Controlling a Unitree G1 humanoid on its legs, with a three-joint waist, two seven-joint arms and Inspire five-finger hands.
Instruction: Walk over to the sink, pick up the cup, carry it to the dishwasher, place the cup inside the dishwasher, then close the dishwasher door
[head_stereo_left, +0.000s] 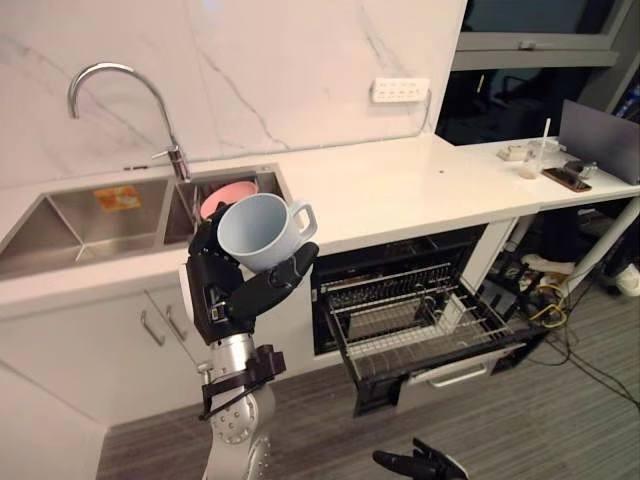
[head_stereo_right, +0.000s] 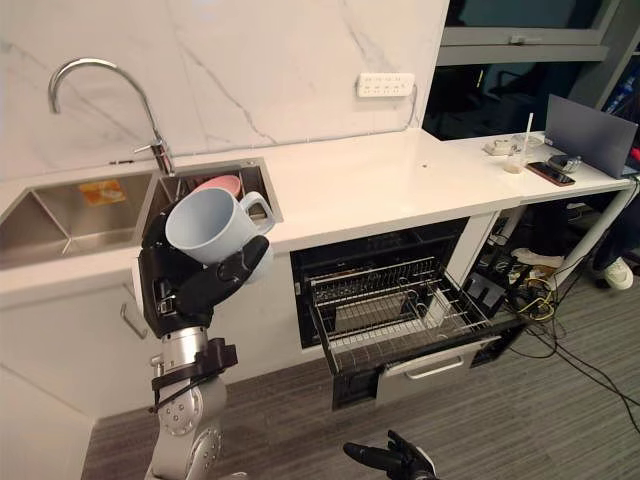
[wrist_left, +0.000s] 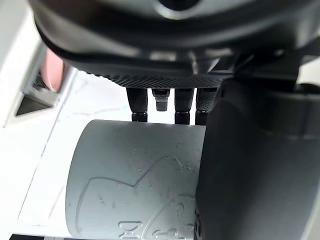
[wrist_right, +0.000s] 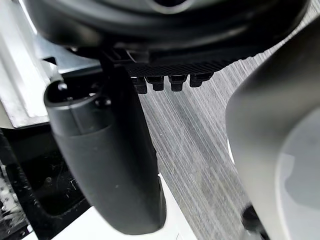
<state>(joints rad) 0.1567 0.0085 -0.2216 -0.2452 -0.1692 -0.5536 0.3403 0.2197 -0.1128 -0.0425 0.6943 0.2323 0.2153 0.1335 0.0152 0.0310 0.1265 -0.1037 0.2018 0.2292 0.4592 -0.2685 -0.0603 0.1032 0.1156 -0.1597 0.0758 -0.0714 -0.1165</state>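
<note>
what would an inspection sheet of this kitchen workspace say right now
Surface: white countertop, bare in front of the wall; steel double sink set in it.
Job's things: pale blue ceramic cup lifted above the sink edge, tilted; dishwasher open, wire rack pulled out.
Clutter: pink bowl in the sink basin nearer the dishwasher; clear cup with straw and a dark phone at the counter's far right end.
Hands: left hand curled round the cup; right hand low over the floor, fingers relaxed.
Cables: loose cables on the floor right of the dishwasher.
Surroundings: marble wall with a white power strip; grey plank floor.
</note>
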